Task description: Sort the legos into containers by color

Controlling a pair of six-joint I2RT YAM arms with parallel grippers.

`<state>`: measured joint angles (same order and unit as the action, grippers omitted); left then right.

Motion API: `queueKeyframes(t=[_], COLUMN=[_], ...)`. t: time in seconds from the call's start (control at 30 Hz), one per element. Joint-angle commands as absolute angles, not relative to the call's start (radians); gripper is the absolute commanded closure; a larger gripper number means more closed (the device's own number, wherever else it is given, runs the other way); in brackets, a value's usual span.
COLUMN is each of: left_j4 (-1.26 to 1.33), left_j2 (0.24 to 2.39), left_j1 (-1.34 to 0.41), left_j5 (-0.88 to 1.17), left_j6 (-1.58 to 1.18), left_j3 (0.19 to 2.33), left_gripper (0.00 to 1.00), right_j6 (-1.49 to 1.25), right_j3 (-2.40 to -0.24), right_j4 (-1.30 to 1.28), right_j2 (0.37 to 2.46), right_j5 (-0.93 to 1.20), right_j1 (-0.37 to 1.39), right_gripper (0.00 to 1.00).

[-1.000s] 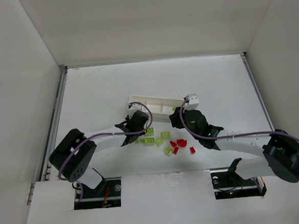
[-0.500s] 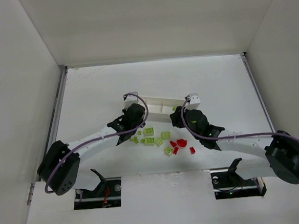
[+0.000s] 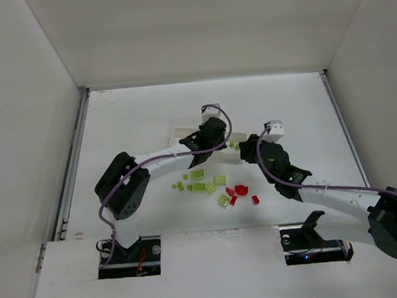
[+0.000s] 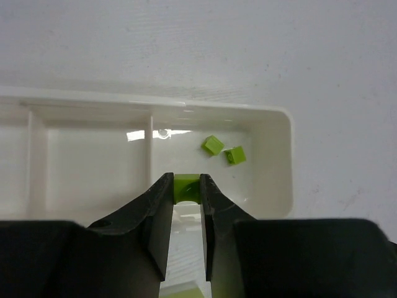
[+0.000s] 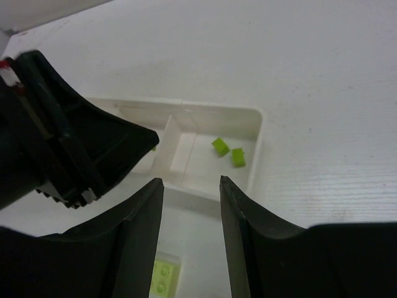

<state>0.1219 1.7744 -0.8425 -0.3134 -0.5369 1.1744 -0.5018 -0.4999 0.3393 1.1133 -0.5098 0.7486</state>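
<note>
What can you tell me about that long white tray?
The tray is long, shallow, glossy white plastic with rounded corners, lying flat on the white table. Low walls split it into square compartments. Its end compartment holds two small green bricks. The left claw, pinching a third green brick, hangs over its near edge.

Left gripper hangs over the tray, right gripper crowds its right end, and loose legos litter the near side. The table behind the tray is open.

No text, label or number can be read anywhere
</note>
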Motion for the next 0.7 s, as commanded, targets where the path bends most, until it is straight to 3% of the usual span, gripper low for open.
queueKeyframes(t=[0.0, 0.27, 0.47, 0.67], left_j4=[0.126, 0.123, 0.121, 0.109], left_j2=[1.807, 1.819, 1.728, 1.493], left_j1=[-0.857, -0.877, -0.864, -0.829], left_j5=[-0.291, -0.293, -0.301, -0.379], left_j6=[-0.543, -0.529, -0.526, -0.531], left_j3=[1.255, 1.302, 1.247, 1.004], left_gripper=[0.79, 0.55, 0.56, 0.57], right_j6=[-0.526, -0.537, -0.519, -0.454], right_j3=[-0.477, -0.474, -0.498, -0.557], right_j4=[0.331, 0.328, 0.331, 0.334], right_j2=[1.069, 1.066, 1.106, 1.176], right_j5=[-0.554, -0.546, -0.503, -0.442], right_j1=[0.72, 0.711, 0.719, 0.829], right_gripper=[0.53, 0.53, 0.61, 0.68])
